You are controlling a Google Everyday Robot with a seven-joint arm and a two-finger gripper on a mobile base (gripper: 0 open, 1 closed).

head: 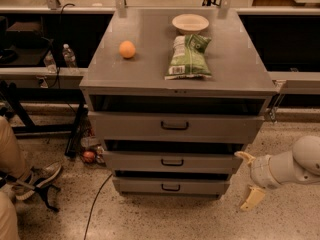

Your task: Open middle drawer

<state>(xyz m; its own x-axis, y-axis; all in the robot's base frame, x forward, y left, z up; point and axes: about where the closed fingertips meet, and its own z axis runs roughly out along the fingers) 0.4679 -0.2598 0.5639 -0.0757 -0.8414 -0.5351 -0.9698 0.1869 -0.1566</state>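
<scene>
The grey cabinet (150, 44) has three stacked drawers. The middle drawer (135, 162) has a low front panel and a small black handle (172, 162), and it stands slightly out from the cabinet. Above it is the taller top drawer (130, 126) with a wider handle; below it is the lowest drawer (145, 186). My gripper (248, 180) is to the right of the cabinet, level with the middle and lowest drawers, its two cream fingers spread wide apart and holding nothing. One fingertip (243, 156) is beside the middle drawer's right end.
On the cabinet top lie an orange (127, 49), a green chip bag (189, 56) and a white bowl (190, 22). A person's leg and shoe (37, 178) are at the left, with a cable on the floor. Water bottles (68, 56) stand on a shelf at the left.
</scene>
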